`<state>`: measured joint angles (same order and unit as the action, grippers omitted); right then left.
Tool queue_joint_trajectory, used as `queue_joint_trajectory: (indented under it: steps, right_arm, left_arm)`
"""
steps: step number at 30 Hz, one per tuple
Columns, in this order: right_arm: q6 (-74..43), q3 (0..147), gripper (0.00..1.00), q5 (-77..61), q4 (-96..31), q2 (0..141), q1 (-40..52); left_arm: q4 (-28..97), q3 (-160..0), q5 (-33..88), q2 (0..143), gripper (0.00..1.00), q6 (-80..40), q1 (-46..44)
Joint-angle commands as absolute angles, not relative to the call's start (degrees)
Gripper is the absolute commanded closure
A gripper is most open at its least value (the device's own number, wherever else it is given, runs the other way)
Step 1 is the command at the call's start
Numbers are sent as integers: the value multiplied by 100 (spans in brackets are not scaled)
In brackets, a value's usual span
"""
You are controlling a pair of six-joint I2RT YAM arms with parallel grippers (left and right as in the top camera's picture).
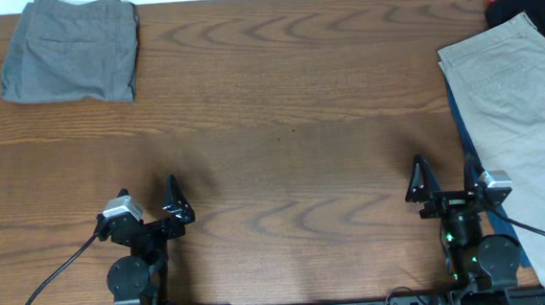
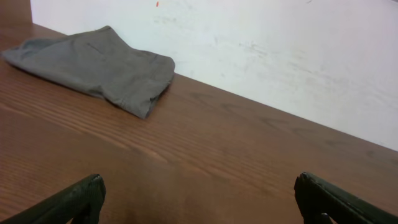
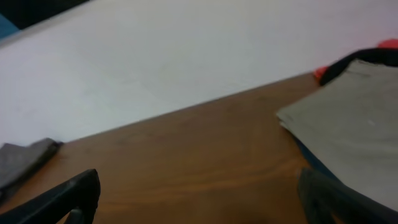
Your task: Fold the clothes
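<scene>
Shorts [image 1: 71, 49], grey-green, folded, well apart from left pincer [image 2: 198, 200], right pincer [image 3: 198, 198]; both released.

Grey-green shorts [image 1: 71, 49], beige shorts [image 1: 525, 125], wood-grain table [image 1: 280, 123]

My overhead feed evenly bright and sharp, faint soft shadows on the worktop [image 1: 279, 104], my left wrist view clear against a bright pale wall [image 2: 280, 50], my right wrist view hazy, blurred throughout, beige shorts [image 3: 348, 118] smeared

Grey-green shorts [image 1: 70, 48] far-left, beige shorts [image 1: 519, 106] right
</scene>
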<state>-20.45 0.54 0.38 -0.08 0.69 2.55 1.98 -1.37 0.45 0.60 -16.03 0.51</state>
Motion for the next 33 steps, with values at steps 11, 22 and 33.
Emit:
queue_joint_trajectory:
  steps: [11,22,33]
  right_arm:
    - [-1879,32,1,834,-349,27,307]
    - [-1881,32,1,838,-344,30,292]
    - [-1881,32,1,840,-344,30,292]
  left_arm:
    - [403,-23,-69,23,2,-1503,30]
    - [405,-23,-69,23,2,-1503,30]
    - [405,-23,-69,23,2,-1503,30]
